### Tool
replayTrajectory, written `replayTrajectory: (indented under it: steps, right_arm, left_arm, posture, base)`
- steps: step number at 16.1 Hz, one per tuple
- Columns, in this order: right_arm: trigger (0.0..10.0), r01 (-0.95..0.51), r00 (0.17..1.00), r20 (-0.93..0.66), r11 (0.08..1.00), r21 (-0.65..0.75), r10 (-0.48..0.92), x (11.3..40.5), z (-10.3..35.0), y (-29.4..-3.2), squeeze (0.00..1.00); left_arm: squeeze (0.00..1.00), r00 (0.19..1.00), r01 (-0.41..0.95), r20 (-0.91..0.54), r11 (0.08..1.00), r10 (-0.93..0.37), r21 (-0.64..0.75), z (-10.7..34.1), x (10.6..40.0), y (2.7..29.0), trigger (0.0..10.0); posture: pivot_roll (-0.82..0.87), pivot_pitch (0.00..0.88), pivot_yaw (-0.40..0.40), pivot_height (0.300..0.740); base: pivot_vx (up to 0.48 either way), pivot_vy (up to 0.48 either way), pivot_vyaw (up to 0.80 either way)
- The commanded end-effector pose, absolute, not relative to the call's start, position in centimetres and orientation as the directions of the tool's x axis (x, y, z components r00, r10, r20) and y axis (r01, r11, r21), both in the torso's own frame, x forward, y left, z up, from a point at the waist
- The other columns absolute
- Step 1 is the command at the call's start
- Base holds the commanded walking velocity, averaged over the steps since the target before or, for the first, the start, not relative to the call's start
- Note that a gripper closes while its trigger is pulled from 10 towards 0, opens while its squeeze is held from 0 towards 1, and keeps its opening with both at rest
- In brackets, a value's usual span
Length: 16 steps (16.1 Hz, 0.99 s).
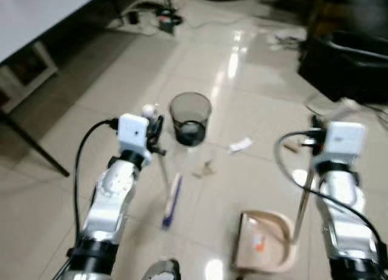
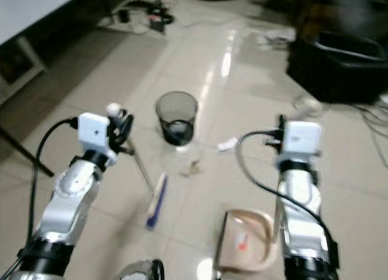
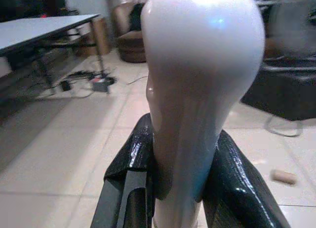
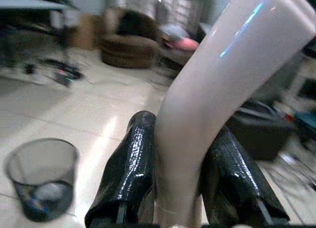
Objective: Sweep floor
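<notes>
Left gripper (image 3: 177,183) clamps the broom (image 1: 171,198) handle top; brush head rests on tile at 6 o'clock from the bin (image 1: 190,118). Right gripper (image 4: 180,188) clamps the dustpan (image 1: 267,242) handle, pan at 5 o'clock from the bin; paper scrap (image 1: 240,145) lies at its 4 o'clock.

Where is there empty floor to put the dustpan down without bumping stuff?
Bare tiles lie past the mesh bin toward the cables, and between broom head and dustpan. Crowded: beside the bin, where paper scrap and crumbs lie.
</notes>
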State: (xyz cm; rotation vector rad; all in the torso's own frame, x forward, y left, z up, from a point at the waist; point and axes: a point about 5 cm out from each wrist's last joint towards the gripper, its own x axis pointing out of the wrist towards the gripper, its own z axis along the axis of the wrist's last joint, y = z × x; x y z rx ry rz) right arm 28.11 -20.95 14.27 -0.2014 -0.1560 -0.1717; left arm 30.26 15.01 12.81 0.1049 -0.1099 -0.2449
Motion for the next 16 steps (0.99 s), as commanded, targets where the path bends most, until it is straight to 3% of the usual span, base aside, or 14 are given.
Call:
replayTrajectory:
  steps: [1, 5, 14, 16]
  right_arm:
    - [10.0, 0.191, 0.965, 0.211, 0.968, -0.166, -0.154, 27.8, 14.8, -21.0, 0.0]
    - [10.0, 0.212, 0.962, 0.195, 0.973, -0.091, -0.192, 27.6, 14.2, -21.5, 0.0]
    - [10.0, 0.217, 0.963, 0.18, 0.973, -0.075, -0.201, 27.2, 13.8, -21.7, 0.0]
    - [10.0, 0.248, 0.957, 0.164, 0.968, -0.041, -0.239, 27.2, 13.4, -22.5, 0.0]
  left_arm:
    - [0.0, 0.958, 0.238, 0.128, 0.962, -0.255, 0.134, 13.5, 30.3, 14.8, 10.0]
    - [0.0, 0.958, 0.243, 0.12, 0.958, -0.262, 0.152, 13.4, 30.4, 15.0, 10.0]
    - [0.0, 0.959, 0.245, 0.107, 0.957, -0.263, 0.158, 13.0, 30.3, 15.2, 10.0]
    - [0.0, 0.958, 0.243, 0.115, 0.957, -0.262, 0.157, 13.2, 30.2, 15.0, 10.0]
  posture:
    - [-0.04, 0.097, 0.064, 0.74]
    - [-0.03, 0.096, 0.069, 0.74]
    - [-0.03, 0.101, 0.066, 0.74]
    - [-0.02, 0.091, 0.056, 0.74]
  base:
    - [0.27, 0.0, 0.0]
    - [0.267, 0.0, 0.0]
    - [0.267, 0.0, 0.0]
    - [0.268, 0.0, -0.7]
